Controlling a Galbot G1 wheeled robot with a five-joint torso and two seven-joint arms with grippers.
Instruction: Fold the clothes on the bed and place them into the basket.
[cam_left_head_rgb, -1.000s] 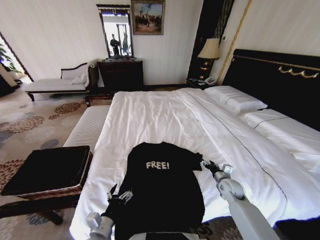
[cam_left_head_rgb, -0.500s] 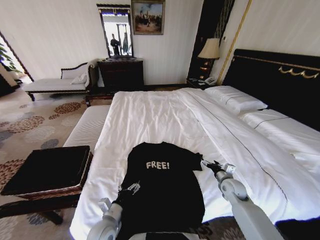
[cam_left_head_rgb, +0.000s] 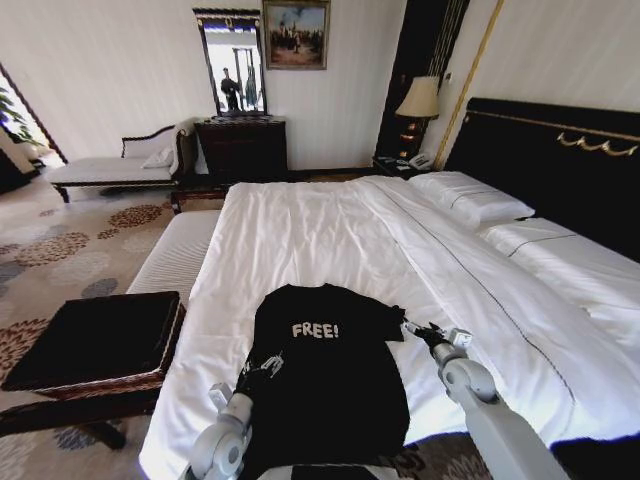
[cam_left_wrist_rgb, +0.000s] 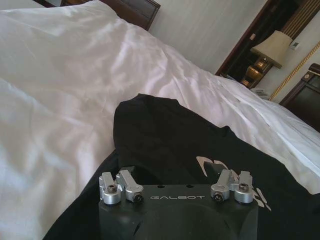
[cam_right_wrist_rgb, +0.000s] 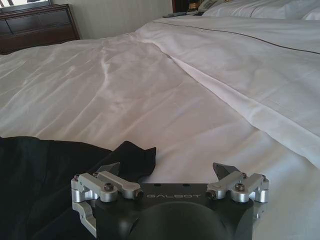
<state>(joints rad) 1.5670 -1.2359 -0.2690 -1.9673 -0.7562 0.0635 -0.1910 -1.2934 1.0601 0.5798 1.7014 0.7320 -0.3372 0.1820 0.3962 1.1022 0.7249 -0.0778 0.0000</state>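
The clothes, a black T-shirt (cam_left_head_rgb: 330, 385) with white "FREE!" lettering, lie flat at the near end of the bed (cam_left_head_rgb: 320, 230). My left gripper (cam_left_head_rgb: 262, 368) hovers over the shirt's left side, below its left sleeve, and is open. In the left wrist view the left gripper (cam_left_wrist_rgb: 175, 172) has black fabric (cam_left_wrist_rgb: 165, 135) under and ahead of it. My right gripper (cam_left_head_rgb: 418, 332) stands open at the tip of the right sleeve. The right wrist view puts that sleeve tip (cam_right_wrist_rgb: 134, 152) between the fingers of the right gripper (cam_right_wrist_rgb: 167, 170). The basket (cam_left_head_rgb: 110, 383) sits left of the bed.
The wicker basket rests on a dark wooden bench (cam_left_head_rgb: 60, 415). A striped white bench (cam_left_head_rgb: 178, 255) stands along the bed's left side. Pillows (cam_left_head_rgb: 470, 198) and a black headboard (cam_left_head_rgb: 560, 170) are at the right. A dresser (cam_left_head_rgb: 240, 148) and a chaise (cam_left_head_rgb: 105, 170) stand by the far wall.
My left gripper has moved from the shirt's lower left edge up onto the shirt's left side. The right gripper has stayed at the right sleeve.
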